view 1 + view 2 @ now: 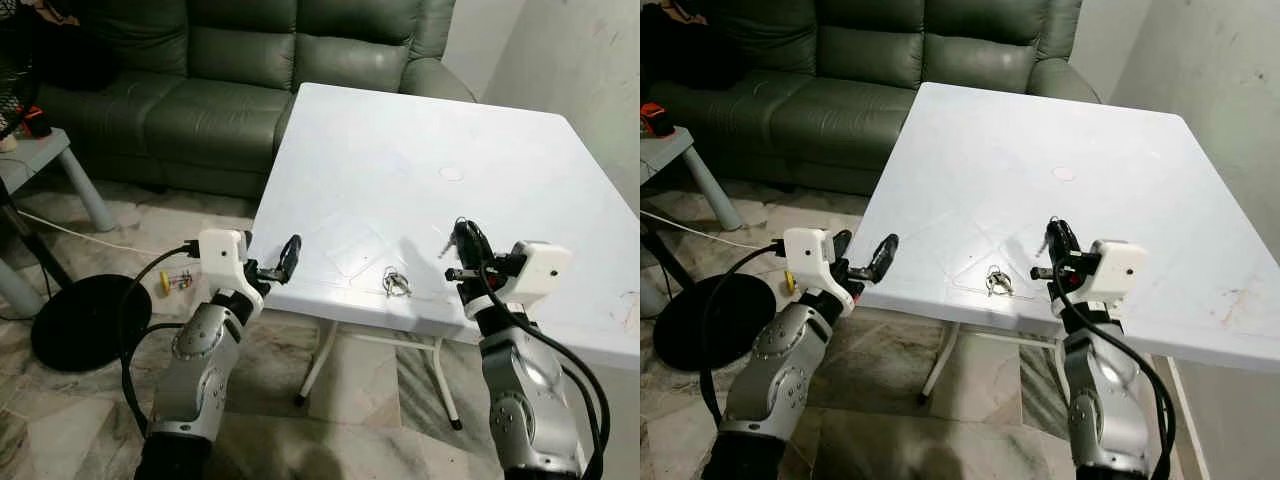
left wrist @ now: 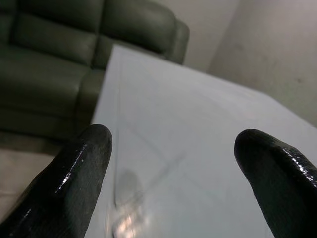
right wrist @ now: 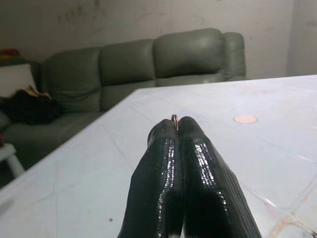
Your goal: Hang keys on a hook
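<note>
Both silver arms reach over the white table's (image 1: pixel 420 140) near edge. Left gripper (image 1: pixel 284 262) hovers with fingers spread wide, idle. Keys (image 1: pixel 396 284) lie just left of the right gripper (image 1: pixel 462 240), whose fingers pinch a thin ring (image 3: pixel 174 118), probably for carrying hookward.

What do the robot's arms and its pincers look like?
Both arms are shiny silver metal with rounded joints. Each wrist has a white boxy block, and thick black cables loop alongside. The left pincer and right pincer each have two long, glossy black fingers with rounded tips.
</note>
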